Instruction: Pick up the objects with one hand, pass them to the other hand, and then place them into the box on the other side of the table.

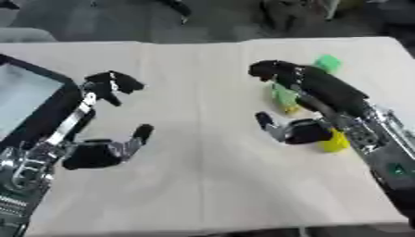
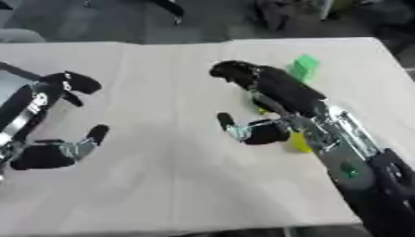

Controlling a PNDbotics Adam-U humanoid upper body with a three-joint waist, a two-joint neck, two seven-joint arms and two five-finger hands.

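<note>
While both hands, left point(image 1: 101, 152) and right point(image 1: 312, 92), spread empty, the right half-hides small green point(image 1: 327, 62) and yellow point(image 1: 335, 142) objects.

One green block, one green-and-yellow piece, one yellow point(image 1: 335, 142)

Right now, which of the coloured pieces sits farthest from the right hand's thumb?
The bright green block, alone at the far side beyond the right hand. The green-and-yellow piece and the yellow piece lie partly hidden under that hand.
</note>
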